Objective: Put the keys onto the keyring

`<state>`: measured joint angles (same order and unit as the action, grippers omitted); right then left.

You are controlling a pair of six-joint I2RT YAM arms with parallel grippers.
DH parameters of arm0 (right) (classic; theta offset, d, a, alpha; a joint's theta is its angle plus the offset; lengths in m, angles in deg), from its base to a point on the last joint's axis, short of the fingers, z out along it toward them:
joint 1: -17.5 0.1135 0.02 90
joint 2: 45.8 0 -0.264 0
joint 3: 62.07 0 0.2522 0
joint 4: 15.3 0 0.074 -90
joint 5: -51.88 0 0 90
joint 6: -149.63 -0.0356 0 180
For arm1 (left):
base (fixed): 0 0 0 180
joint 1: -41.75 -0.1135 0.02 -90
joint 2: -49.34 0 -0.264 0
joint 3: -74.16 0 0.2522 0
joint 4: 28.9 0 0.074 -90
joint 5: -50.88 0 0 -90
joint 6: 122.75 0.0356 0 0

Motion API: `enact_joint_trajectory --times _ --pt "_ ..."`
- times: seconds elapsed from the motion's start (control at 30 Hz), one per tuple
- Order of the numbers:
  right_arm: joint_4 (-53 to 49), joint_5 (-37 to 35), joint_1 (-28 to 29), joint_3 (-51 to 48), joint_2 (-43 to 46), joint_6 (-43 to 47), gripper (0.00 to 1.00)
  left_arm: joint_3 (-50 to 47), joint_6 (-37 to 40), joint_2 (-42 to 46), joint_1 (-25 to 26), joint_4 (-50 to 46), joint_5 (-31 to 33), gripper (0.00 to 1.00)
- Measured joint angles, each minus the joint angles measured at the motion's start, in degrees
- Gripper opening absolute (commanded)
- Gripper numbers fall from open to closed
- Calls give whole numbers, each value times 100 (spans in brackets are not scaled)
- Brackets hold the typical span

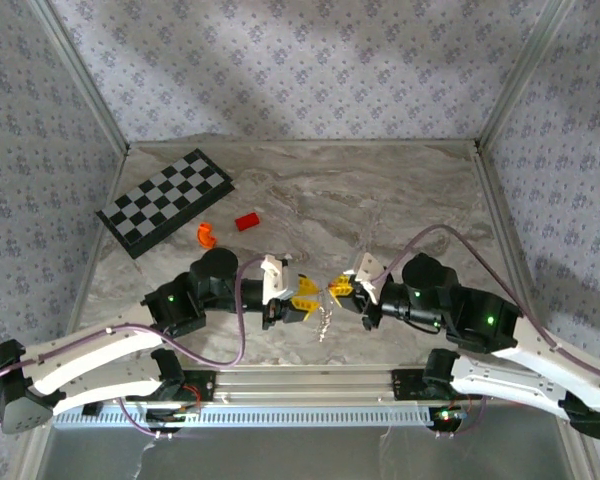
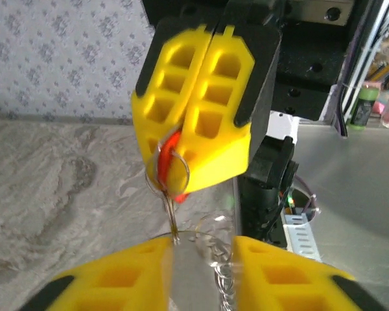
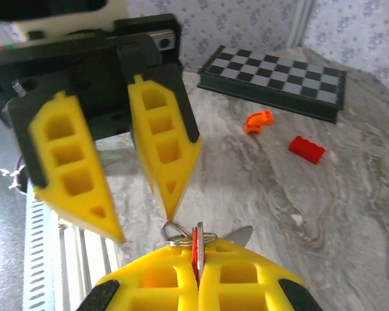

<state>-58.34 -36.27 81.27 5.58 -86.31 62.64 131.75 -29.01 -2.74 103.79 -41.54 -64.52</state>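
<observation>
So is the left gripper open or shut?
Open. The left gripper shows its two yellow fingers spread well apart, with a clear gap between them.

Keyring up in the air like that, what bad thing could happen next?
1. The right gripper pinches the keyring just by its small red tag, so it might slip out and drop onto the table.
2. The keys hang loose below and could swing, so the open left gripper may close on air or knock them.
</observation>
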Motion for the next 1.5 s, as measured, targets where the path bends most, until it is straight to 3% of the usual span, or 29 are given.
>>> enact_joint_trajectory --times 0.1,0.13,0.17,0.37,0.53,0.73,1.03,1.5 --pt "-153 -269 -4 127 -179 -11 0 -157 -55 0 2 68 144 45" --pt "-234 -365 -15 168 -254 -17 0 -236 -55 0 2 116 221 63" --pt "-304 -452 -31 210 -341 -20 0 -319 -90 0 2 173 291 67" --pt "-566 -992 -321 527 -1032 -28 0 -942 -470 28 0 573 970 83" --pt "-396 -831 -949 588 -1392 -181 0 -1224 -649 103 0 708 1523 93" --pt "118 -496 -1602 671 -1985 -544 0 -1340 -599 358 0 708 2039 98" --pt "1327 -13 -2306 669 -2518 -918 0 -1561 -579 372 -83 925 2323 100" --pt "2728 205 -2643 468 -3250 -1394 0 -1856 -715 354 -514 1714 2302 100"
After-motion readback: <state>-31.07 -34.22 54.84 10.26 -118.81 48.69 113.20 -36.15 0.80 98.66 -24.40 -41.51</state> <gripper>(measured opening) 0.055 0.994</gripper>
